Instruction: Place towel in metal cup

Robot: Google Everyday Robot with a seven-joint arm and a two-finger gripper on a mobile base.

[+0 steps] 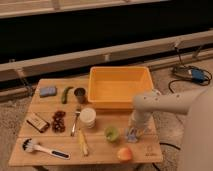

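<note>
The towel (48,91) is a crumpled blue-grey cloth at the front right of the wooden table (145,154). The metal cup (79,94) is a dark, upright cup further back to the left, beside the yellow bin. My gripper (132,134) hangs from the white arm (165,102) that reaches in from the right. It points down, close to the table top at the front right, right at the towel and far from the cup. The towel is between its closing fingers.
A large yellow bin (120,87) stands at the back centre. On the table lie a green vegetable (65,94), white cup (88,117), fork (75,122), green fruit (111,133), orange fruit (124,154), yellow item (83,142), brush (42,148), snack bar (37,122) and dark red fruit (59,121).
</note>
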